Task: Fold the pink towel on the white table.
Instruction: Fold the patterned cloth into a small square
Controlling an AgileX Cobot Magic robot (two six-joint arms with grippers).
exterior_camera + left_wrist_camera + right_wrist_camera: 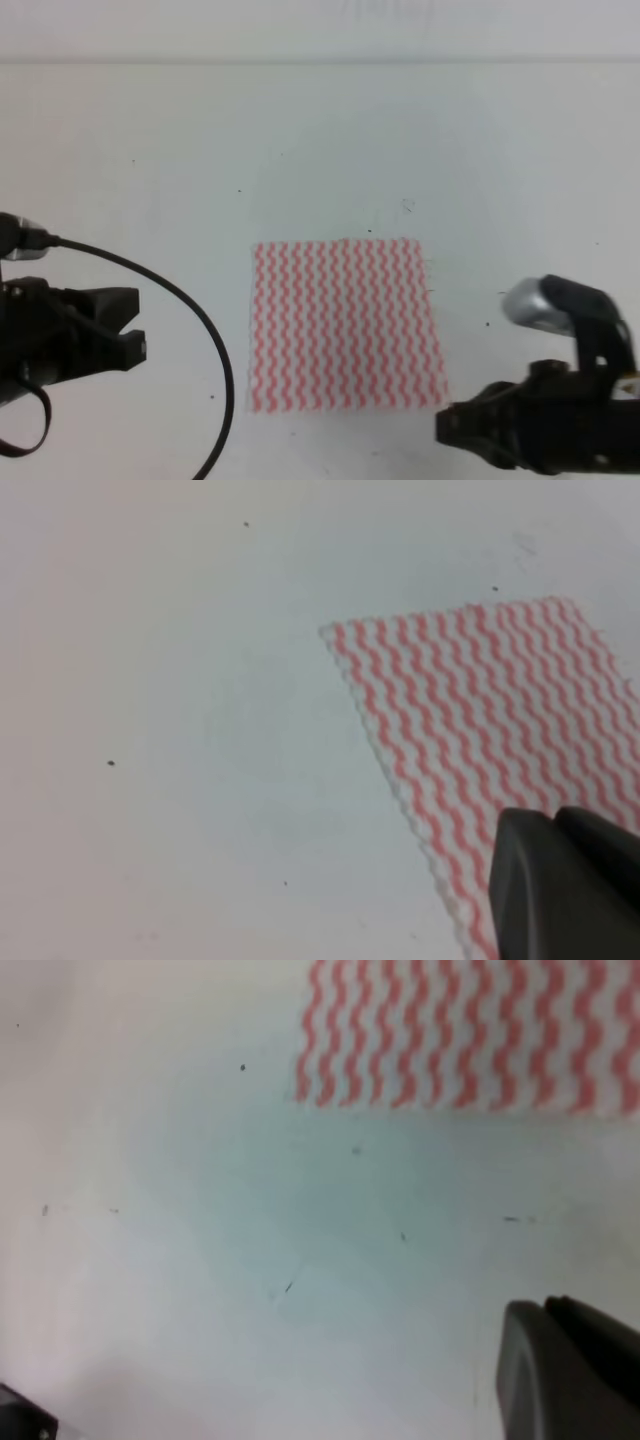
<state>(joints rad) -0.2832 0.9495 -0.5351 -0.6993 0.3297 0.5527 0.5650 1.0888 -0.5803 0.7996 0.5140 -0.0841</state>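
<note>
Nearest the exterior high camera, the right claw (452, 428) sits at the near right edge, just off the pink towel's (343, 325) near right corner; whether it is open or closed cannot be told. At the left edge the left claw (135, 322) shows two dark fingers together, closed, well clear of the towel, with a black cable (200, 320) looping beside it. The towel lies flat and unfolded near the middle of the white tabletop (320, 140).

From the left wrist view, a dark finger (560, 885) fills the near right corner, over the towel (500, 720), which spreads toward the far right on the tabletop (160, 680).

From the right wrist view, a dark finger (570, 1370) occupies the near right corner above bare tabletop (250, 1240); the towel's (470, 1030) edge runs along the far side.
</note>
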